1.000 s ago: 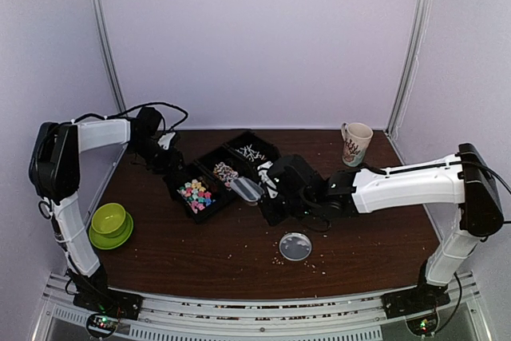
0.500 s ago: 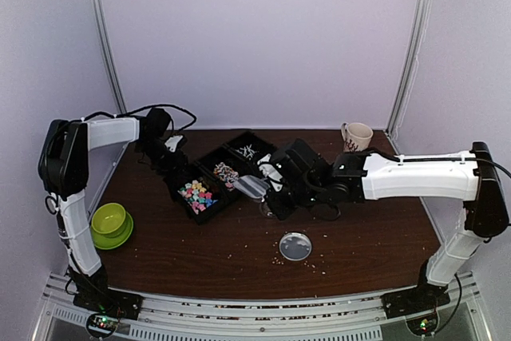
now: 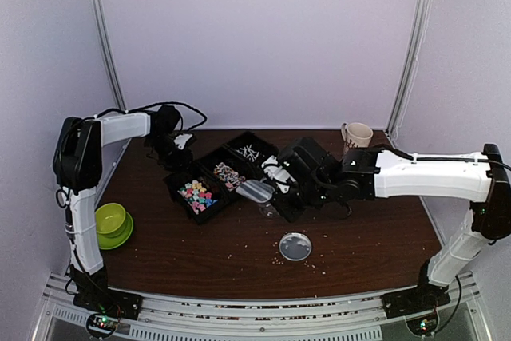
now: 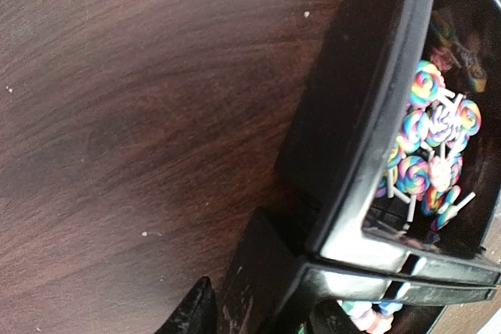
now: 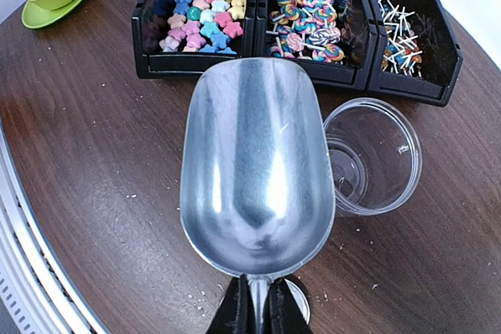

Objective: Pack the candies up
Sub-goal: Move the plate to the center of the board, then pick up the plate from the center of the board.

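Right fingers clamped on scoop handle; scoop empty, just short of candies in bins. Left fingers beside bin corner, lollipops beyond; part open.

Lab cell; bare walls, mounting rail

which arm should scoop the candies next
Right. The right pincer is shut on the empty silver metal scoop, facing the pastel candies in the black bins, beside the clear plastic cup. The left pincer carries no tool.
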Action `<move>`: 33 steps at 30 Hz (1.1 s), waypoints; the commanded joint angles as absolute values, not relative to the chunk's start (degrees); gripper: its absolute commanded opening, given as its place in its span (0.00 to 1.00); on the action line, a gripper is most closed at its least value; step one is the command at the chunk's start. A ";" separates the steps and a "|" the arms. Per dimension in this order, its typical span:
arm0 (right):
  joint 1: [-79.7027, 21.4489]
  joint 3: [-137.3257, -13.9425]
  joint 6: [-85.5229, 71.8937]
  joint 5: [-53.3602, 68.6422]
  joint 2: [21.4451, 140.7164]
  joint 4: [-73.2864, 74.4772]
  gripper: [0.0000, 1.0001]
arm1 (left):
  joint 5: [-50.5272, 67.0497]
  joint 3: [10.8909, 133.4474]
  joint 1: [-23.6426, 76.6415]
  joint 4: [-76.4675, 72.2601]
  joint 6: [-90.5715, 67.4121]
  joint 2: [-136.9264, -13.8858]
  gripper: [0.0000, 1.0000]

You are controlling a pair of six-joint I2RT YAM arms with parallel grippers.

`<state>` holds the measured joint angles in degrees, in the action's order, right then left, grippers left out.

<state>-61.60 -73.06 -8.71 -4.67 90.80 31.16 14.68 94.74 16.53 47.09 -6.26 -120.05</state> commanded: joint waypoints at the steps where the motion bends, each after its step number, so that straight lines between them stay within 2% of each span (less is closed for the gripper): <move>1: -61.35 -72.42 -7.94 -3.88 87.95 31.24 0.00 | 13.82 96.62 16.72 48.61 -4.30 -120.72 0.37; 7: -61.35 -73.40 -6.96 -3.44 87.59 33.25 0.00 | 13.42 97.04 16.74 49.60 -3.34 -121.27 0.28; 25: -61.36 -73.75 -5.98 -2.28 85.80 34.98 0.00 | 13.54 99.88 16.74 52.46 -2.15 -124.23 0.27; 33: -61.35 -73.74 -5.85 -2.00 86.18 35.01 0.00 | 14.17 99.98 16.73 52.64 -2.13 -124.69 0.17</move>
